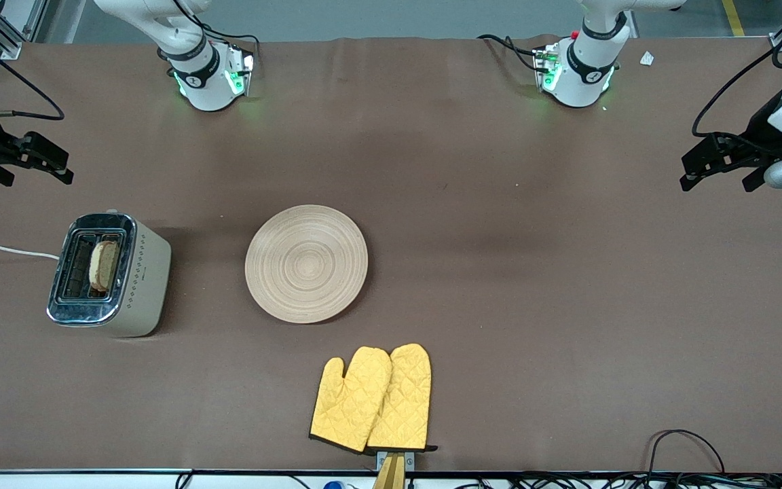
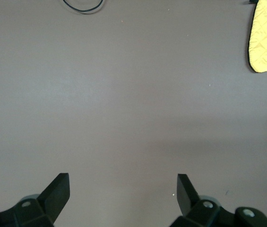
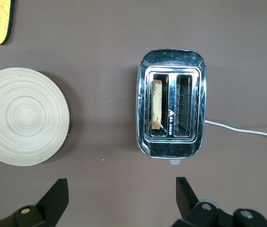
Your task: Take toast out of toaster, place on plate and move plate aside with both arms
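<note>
Standing on edge in toaster [image 1: 109, 275] slot: toast [image 1: 104, 265]; both claws spread.

No text can be read; the toaster [image 3: 172, 109] bears a small mark on its top and side (too small to make out).

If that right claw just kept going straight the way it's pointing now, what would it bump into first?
The right gripper, its fingers open, looks down at the table; the toaster with the toast in one slot lies just ahead. Probably it meets the toaster's top edge or bare tablecloth beside it; depth is unclear.
</note>
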You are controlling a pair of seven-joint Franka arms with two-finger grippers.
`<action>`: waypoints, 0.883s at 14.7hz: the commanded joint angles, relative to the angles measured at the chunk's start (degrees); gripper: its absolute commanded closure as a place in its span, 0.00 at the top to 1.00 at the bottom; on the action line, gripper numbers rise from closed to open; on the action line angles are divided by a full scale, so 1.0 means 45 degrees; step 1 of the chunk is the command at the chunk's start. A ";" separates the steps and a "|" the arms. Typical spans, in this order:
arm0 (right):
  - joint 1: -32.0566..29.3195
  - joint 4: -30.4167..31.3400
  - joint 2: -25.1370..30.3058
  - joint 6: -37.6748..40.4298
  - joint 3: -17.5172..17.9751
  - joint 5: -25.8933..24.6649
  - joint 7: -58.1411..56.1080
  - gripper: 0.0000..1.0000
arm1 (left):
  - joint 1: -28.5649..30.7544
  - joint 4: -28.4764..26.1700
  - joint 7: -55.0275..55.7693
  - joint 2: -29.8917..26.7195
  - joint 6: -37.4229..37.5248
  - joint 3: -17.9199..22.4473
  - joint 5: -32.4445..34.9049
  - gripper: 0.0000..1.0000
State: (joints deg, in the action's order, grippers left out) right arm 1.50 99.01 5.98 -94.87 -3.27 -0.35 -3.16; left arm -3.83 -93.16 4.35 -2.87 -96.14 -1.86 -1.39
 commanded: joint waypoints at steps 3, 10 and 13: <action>-0.0177 -0.0224 -0.0138 -0.0031 0.0121 -0.0039 -0.0078 1.00 | -0.0008 0.0292 0.0108 0.0111 0.0271 0.0002 0.0054 1.00; -0.0391 -0.0166 -0.0761 -0.0771 0.0121 -0.0078 -0.0117 1.00 | 0.0012 0.0292 0.0108 0.0111 0.0271 0.0002 0.0054 1.00; -0.0664 -0.0127 -0.1601 -0.1317 0.0121 -0.0078 -0.0117 1.00 | 0.0012 0.0292 0.0108 0.0111 0.0271 0.0002 0.0054 1.00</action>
State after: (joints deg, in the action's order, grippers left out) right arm 0.33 98.82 1.51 -98.88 -3.36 -0.35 -3.16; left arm -3.82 -93.15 4.38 -2.86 -96.10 -1.85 -1.39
